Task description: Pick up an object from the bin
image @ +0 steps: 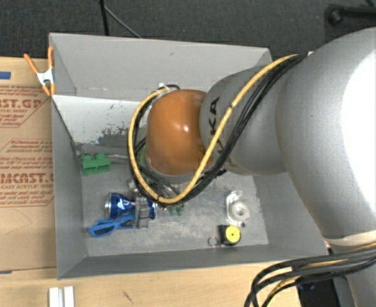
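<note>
My gripper (139, 196) pokes out from under the arm's wrist at the lower middle of the bin, low over the floor. Right against it on the left lies a shiny blue can-like thing (118, 203). Just below that lies a blue plastic piece (110, 226) with long thin arms. A small dark green bit (175, 210) sits just right of the gripper. Nothing can be made out between the gripper's tips, which are hidden.
A green block (95, 164) rests by the left wall. A clear plastic piece (237, 208) and a small yellow and black round thing (230, 234) lie at the lower right. The arm with its orange cover and cables hangs over the bin's middle and right.
</note>
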`<action>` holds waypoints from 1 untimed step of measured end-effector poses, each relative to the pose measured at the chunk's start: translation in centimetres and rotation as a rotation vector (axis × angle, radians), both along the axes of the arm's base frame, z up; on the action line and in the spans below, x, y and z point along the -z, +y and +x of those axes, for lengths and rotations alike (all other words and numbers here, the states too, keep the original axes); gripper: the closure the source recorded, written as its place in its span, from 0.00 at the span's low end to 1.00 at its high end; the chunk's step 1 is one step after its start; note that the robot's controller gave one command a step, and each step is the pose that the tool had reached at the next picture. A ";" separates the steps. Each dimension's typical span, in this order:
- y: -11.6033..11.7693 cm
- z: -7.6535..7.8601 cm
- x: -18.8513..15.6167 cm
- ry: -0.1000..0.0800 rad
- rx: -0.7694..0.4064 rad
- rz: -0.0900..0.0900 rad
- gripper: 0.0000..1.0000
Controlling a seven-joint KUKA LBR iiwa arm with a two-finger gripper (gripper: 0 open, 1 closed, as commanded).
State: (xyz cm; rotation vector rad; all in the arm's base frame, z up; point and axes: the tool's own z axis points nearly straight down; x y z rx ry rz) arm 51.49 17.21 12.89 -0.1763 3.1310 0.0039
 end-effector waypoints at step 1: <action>0.1 0.1 -2.6 0.002 -0.001 -0.001 1.00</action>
